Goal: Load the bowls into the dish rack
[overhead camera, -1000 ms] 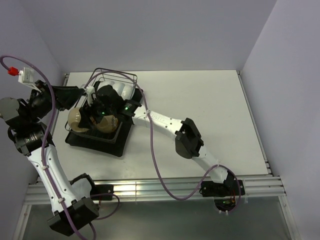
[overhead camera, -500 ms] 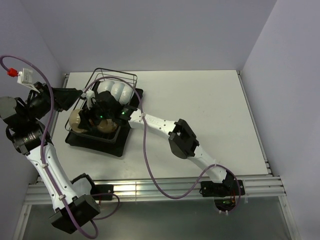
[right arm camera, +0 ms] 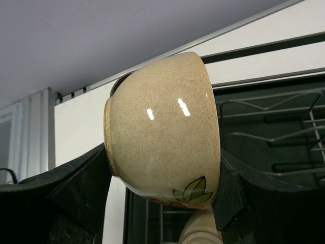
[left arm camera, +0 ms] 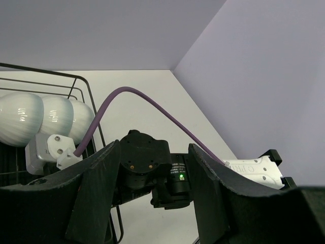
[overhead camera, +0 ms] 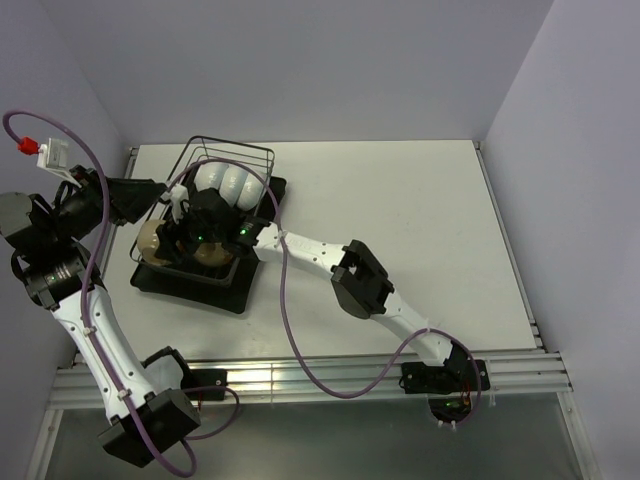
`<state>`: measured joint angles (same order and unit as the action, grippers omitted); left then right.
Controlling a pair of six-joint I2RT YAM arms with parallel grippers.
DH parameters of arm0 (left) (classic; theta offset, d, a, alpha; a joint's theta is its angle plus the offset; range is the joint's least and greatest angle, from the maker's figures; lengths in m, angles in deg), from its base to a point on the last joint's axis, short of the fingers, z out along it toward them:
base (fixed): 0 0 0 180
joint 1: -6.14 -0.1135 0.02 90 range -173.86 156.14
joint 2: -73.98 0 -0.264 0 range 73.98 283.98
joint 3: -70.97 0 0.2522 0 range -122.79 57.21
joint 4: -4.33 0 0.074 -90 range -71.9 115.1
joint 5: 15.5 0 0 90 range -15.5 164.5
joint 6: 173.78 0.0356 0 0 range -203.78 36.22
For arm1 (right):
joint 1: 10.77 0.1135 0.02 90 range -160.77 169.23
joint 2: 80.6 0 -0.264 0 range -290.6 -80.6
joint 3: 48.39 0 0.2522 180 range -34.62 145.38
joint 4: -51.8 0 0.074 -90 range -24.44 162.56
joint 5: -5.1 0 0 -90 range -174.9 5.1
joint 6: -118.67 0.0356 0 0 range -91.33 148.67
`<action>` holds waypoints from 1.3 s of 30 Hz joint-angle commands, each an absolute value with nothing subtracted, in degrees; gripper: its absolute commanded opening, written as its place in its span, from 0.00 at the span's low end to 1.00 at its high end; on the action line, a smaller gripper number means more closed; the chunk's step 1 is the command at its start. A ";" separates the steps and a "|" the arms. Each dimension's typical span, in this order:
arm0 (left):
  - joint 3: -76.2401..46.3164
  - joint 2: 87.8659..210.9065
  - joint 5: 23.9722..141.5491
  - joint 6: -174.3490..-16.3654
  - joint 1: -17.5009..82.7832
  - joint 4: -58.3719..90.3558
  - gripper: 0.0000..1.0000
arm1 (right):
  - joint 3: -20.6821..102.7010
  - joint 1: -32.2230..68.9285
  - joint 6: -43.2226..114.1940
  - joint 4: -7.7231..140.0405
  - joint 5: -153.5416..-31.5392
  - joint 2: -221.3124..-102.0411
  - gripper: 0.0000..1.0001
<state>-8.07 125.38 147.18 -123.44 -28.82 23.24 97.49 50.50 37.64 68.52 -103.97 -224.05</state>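
The dish rack [overhead camera: 262,160] is a dark wire basket on a black tray at the table's back left. Three white bowls [overhead camera: 230,184] stand on edge at its back and also show in the left wrist view [left arm camera: 40,116]. My right gripper [right arm camera: 162,170] is shut on a tan speckled bowl [right arm camera: 162,117] with a leaf print, held on edge over the rack's left side [overhead camera: 150,238]. Another tan bowl [overhead camera: 212,255] lies in the rack, and a cream one [right arm camera: 203,235] shows below the held bowl. My left gripper [left arm camera: 155,148] is open and empty, high above the table.
The right arm [overhead camera: 360,285] stretches diagonally across the table from its base at the front right. A purple cable [left arm camera: 147,104] arcs over the rack. Walls close in the table at the back and both sides.
My right arm has come down a little with the tan bowl. The left arm has barely moved.
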 commanded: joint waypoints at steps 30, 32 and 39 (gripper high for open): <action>-8.80 125.75 148.24 -122.01 -29.19 23.19 0.62 | 102.75 49.17 36.67 56.78 -100.28 -226.76 0.11; -8.62 125.83 148.15 -121.83 -29.28 23.28 0.62 | 103.01 49.08 37.02 56.51 -100.28 -226.93 0.13; -8.01 126.19 147.98 -122.71 -29.19 22.23 0.62 | 103.28 48.64 37.11 56.16 -99.31 -227.29 0.34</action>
<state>-7.98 126.27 147.32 -122.41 -28.93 23.55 99.37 49.63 36.90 63.74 -101.63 -226.74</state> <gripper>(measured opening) 0.621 0.738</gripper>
